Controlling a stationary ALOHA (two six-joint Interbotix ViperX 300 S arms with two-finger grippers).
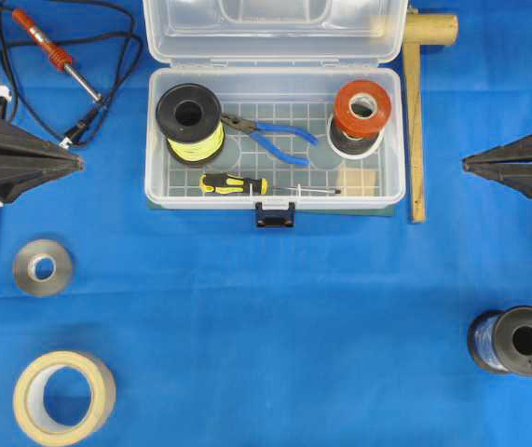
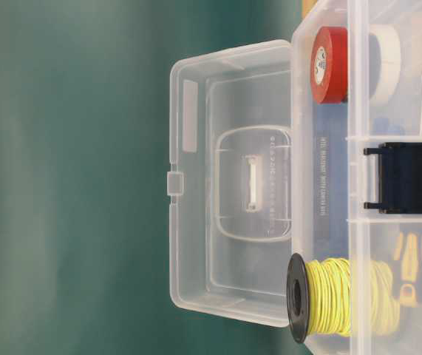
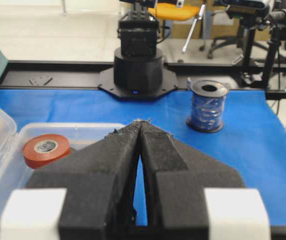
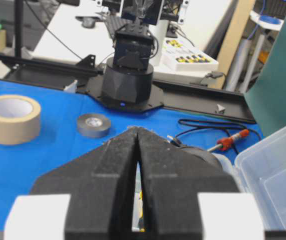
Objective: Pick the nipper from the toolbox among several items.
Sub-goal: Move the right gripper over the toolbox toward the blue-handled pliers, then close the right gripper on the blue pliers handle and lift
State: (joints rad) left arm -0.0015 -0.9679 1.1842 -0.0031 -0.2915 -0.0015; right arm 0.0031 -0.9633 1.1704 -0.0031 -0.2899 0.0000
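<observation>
The nipper [image 1: 271, 136], with blue handles and dark pointed jaws, lies in the middle of the open clear toolbox [image 1: 154, 140], handles to the right. The toolbox also shows in the table-level view [image 2: 329, 177], where the nipper is hidden. My left gripper [image 1: 79, 163] is shut and empty at the left edge, well left of the box; its tips show in the left wrist view [image 3: 140, 122]. My right gripper [image 1: 464, 165] is shut and empty at the right edge, well right of the box; its tips show in the right wrist view [image 4: 137, 129].
In the box: a yellow wire spool [image 1: 190, 123], red tape [image 1: 361, 107] on white tape, a black-and-yellow screwdriver [image 1: 233, 184]. Around it: soldering iron [image 1: 53, 51], wooden mallet [image 1: 416, 112], grey tape [image 1: 43, 267], masking tape [image 1: 63, 397], blue wire spool [image 1: 514, 341].
</observation>
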